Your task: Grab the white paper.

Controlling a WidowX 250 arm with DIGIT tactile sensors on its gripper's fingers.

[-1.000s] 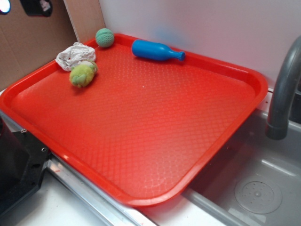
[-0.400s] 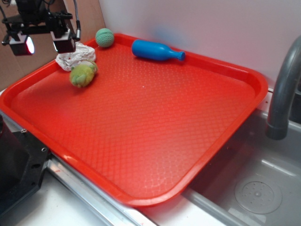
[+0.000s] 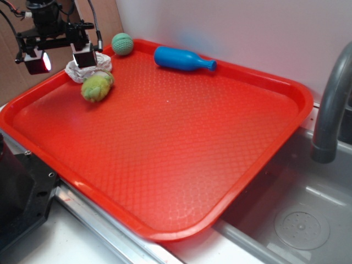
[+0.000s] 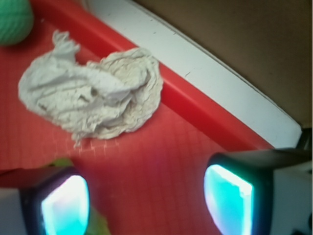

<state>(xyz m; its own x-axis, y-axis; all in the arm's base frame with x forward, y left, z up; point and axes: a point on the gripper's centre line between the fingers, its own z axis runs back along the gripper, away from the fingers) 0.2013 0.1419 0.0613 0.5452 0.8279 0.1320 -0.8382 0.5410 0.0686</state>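
white paper point(image 4: 95, 100) grey-creased; tray point(image 3: 181, 159) red, diamond-textured.

Black cabled arm point(image 3: 47, 22), glowing-padded pincer point(image 4: 146, 196)

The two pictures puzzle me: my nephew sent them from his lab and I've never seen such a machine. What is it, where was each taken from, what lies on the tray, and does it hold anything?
It is a small robot arm. One picture comes from a camera standing off to the side, looking down on a red tray beside a sink. The other comes from a camera on the arm's wrist, looking down past its own two fingers, the dark blocks with glowing faces.

In the side view the arm's hand hangs over the tray's far left corner. On the tray lie the crumpled white paper, a fuzzy yellow-green ball touching it, a teal ball and a blue bottle-shaped toy on its side.

It holds nothing: the fingers stand apart, with the paper not yet between them.
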